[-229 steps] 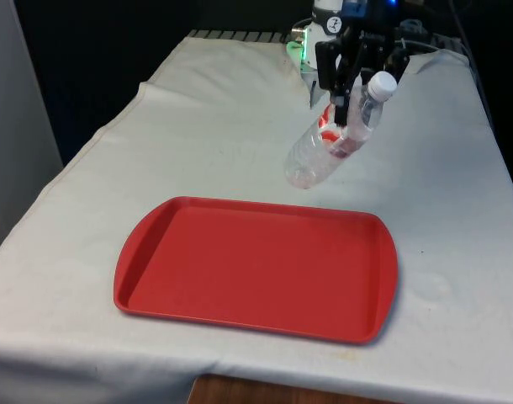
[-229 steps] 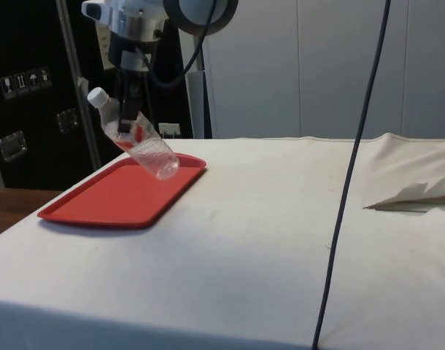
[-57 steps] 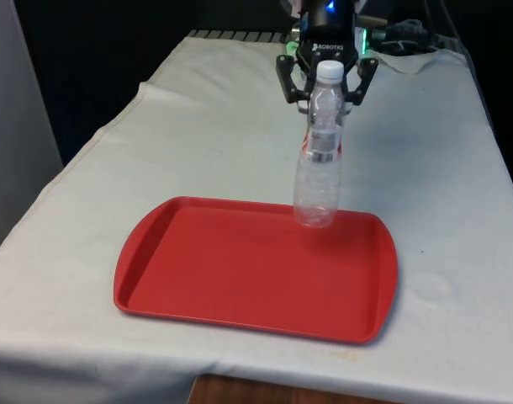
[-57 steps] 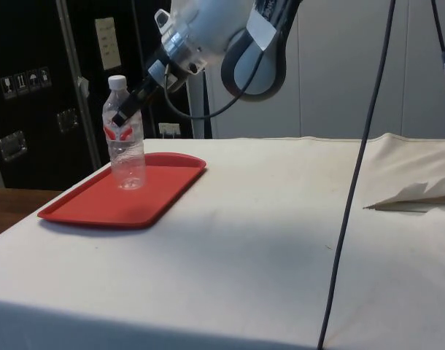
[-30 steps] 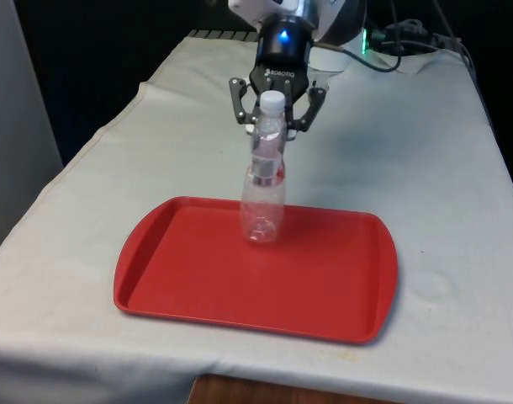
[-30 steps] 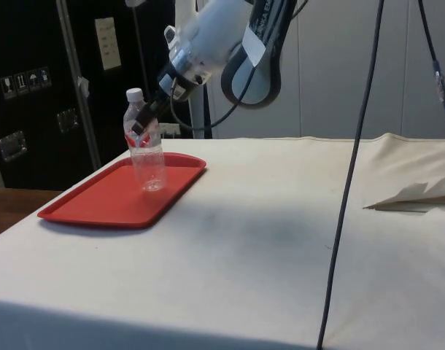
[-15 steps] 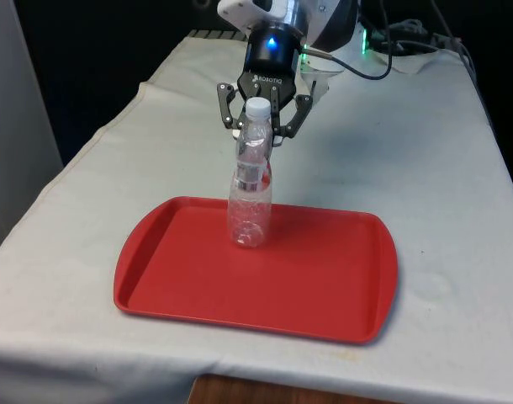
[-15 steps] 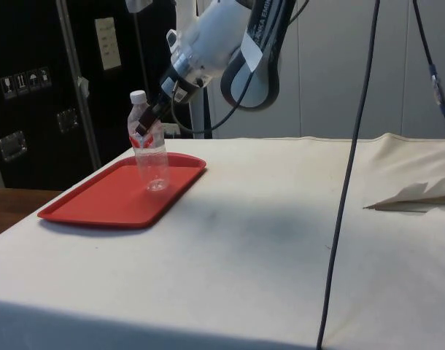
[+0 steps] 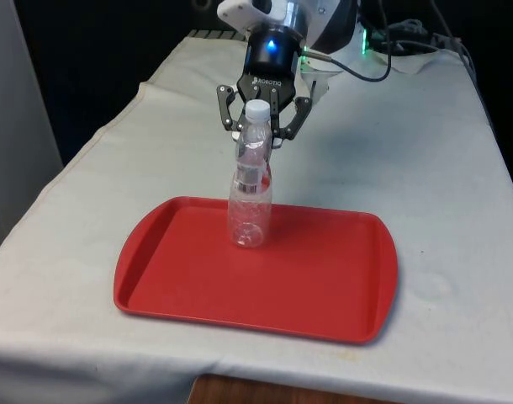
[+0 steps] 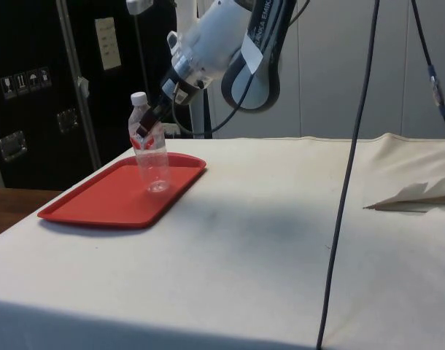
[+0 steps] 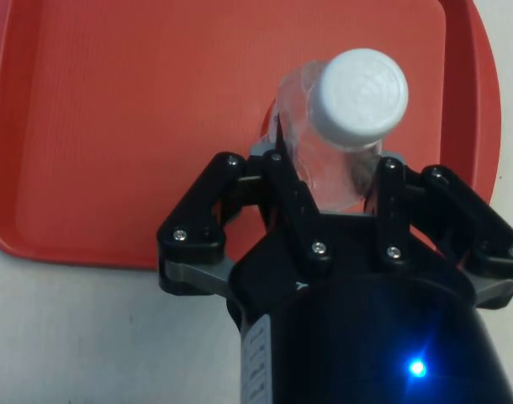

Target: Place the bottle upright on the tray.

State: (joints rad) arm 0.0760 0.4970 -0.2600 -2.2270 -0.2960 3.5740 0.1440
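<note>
My claw (image 9: 259,143) is pinching the bottle (image 9: 251,192) at its upper part, just under the white cap (image 11: 362,97); in the wrist view my two fingers (image 11: 292,195) press on the clear neck from both sides. The bottle is clear plastic with a red and white label, and it stands almost upright, leaning only a little. Its bottom touches the red tray (image 9: 324,286), or is very close to it; I cannot tell exactly. It is in the far part of the tray, a little to the front view's left of the middle. In the side view the bottle (image 10: 150,154) is on the tray (image 10: 98,204) near the right rim, and my claw (image 10: 146,130) comes to it at a slant from above. The tray lies on the white cloth (image 9: 458,210) at the near end of the table.
</note>
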